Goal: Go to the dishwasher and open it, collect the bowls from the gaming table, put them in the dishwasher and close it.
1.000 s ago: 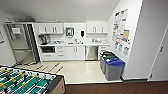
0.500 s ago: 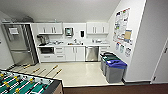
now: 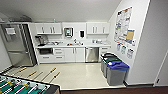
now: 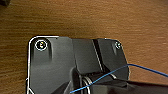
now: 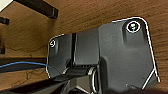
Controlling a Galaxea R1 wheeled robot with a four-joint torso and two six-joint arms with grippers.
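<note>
- No text, brand, number or sign can be read anywhere in these views.
- The posters (image 3: 123, 25) on the right-hand wall carry coloured blocks and print, too blurred to make out.
- The smaller sheets (image 3: 124, 49) pinned below them are just as illegible.
- A white paper (image 3: 10, 31) on the steel refrigerator (image 3: 15, 45) shows no legible writing.
- The dark panel (image 3: 68, 32) on the wall between the white cabinets bears no readable label.

Dishwasher (image 3: 91, 54) left of bins (image 3: 114, 68)

Pale kitchen floor (image 3: 75, 75) carries three lidded bins (image 3: 113, 68) beside the wall.
</note>
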